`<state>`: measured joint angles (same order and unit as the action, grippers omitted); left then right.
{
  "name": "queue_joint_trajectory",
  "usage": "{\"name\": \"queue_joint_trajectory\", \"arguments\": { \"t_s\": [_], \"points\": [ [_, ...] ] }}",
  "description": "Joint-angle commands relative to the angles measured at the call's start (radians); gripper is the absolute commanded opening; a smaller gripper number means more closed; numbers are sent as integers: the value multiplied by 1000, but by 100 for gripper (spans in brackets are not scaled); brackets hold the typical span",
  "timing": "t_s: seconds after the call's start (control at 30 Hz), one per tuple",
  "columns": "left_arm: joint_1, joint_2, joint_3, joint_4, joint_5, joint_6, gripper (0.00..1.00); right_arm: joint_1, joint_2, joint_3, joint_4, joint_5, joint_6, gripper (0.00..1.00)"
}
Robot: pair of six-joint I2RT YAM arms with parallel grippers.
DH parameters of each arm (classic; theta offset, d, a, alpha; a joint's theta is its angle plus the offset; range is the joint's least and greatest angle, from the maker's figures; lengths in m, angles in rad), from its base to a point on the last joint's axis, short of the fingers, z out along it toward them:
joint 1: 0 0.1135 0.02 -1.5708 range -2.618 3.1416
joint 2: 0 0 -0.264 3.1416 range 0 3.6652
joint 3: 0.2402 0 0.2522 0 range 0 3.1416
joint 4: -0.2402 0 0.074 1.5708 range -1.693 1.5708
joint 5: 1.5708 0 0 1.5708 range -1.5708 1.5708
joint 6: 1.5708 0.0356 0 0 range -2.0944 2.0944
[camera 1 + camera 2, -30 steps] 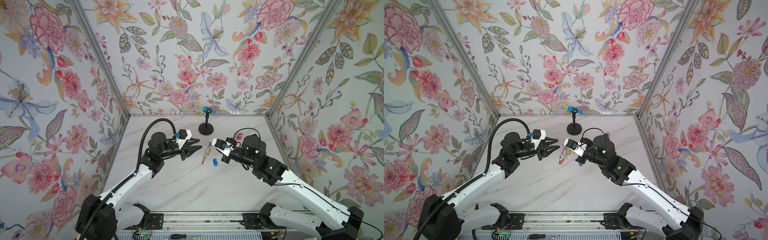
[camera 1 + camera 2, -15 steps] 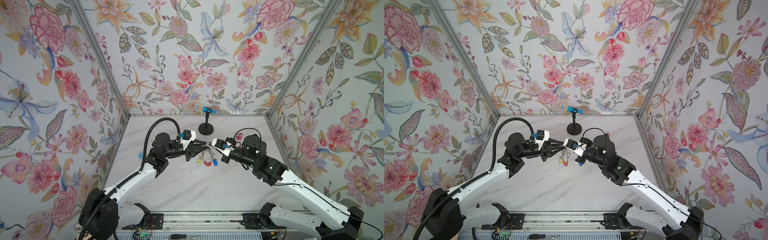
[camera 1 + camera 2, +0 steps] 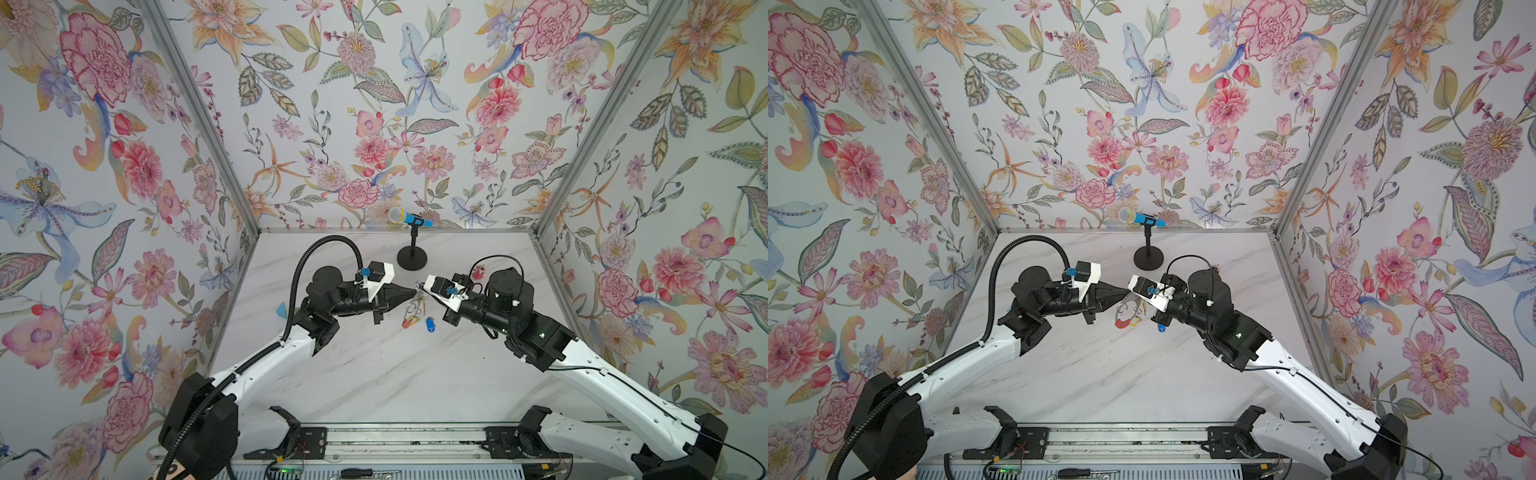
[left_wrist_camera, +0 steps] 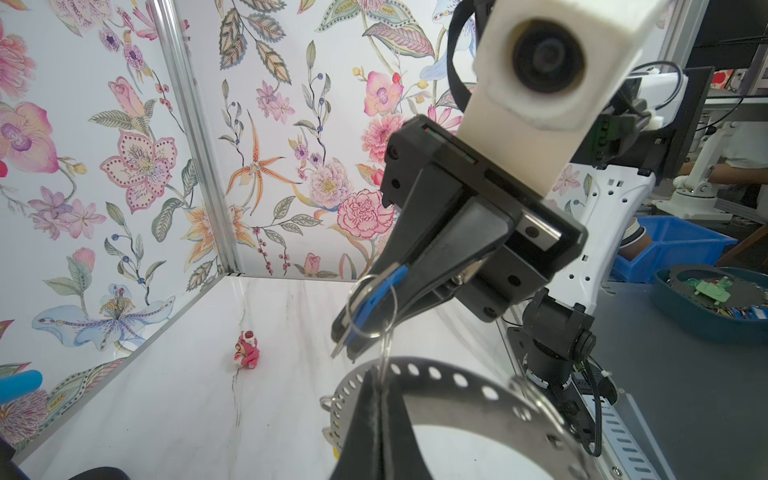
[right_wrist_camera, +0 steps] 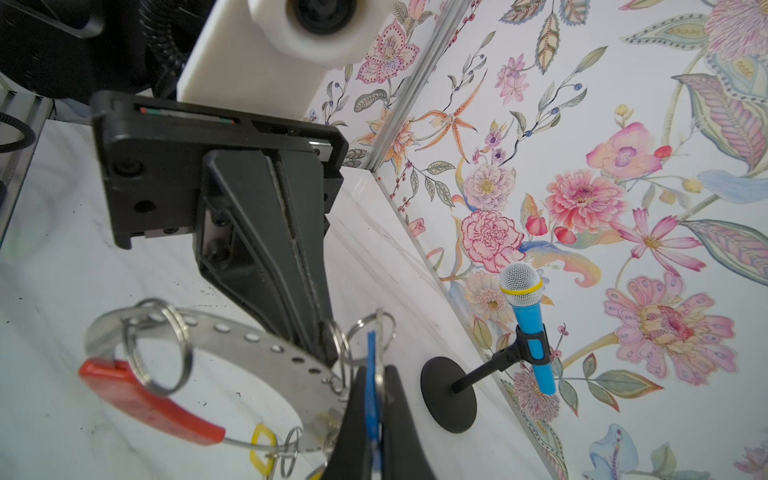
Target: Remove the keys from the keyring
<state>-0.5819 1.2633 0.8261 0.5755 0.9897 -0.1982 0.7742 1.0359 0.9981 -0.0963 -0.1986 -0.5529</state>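
The keyring (image 5: 249,337), a hoop with a perforated metal band and a red sleeve (image 5: 145,399), hangs between both grippers above the table in both top views (image 3: 412,309) (image 3: 1128,309). My right gripper (image 5: 375,376) is shut on a key's blue tag (image 5: 370,353), which also shows in the left wrist view (image 4: 380,291). My left gripper (image 4: 379,384) is shut on a thin split ring (image 4: 384,353) at the band's edge (image 4: 436,376). The two gripper tips nearly touch (image 3: 414,292) (image 3: 421,286). A yellow tag (image 5: 262,446) hangs on the hoop. Another blue-tagged key (image 3: 430,324) lies loose on the table.
A toy microphone (image 3: 409,218) on a black round stand base (image 3: 412,257) is at the back. A red-pink toy figure (image 3: 478,272) (image 4: 248,351) sits behind the right arm. A small blue piece (image 3: 281,309) lies by the left wall. Flowered walls close three sides.
My left gripper moved right to the keyring and went from open to shut on the split ring. The right gripper kept still, shut on the blue tag.
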Motion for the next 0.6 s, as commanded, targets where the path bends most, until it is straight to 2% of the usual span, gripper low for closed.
{"name": "queue_joint_trajectory", "arguments": {
  "t_s": [0.0, 0.23, 0.57],
  "points": [
    [-6, -38, 48, -168, -15, 132, 0, -6, -17, 9, 7, -1, 10, 0],
    [-6, -13, 227, -669, -68, 488, 0, 15, 16, 61, -77, 36, -52, 0],
    [-30, 92, 452, -1096, -81, 754, 0, 63, 71, 109, -149, 152, -148, 0]
  ]
}}
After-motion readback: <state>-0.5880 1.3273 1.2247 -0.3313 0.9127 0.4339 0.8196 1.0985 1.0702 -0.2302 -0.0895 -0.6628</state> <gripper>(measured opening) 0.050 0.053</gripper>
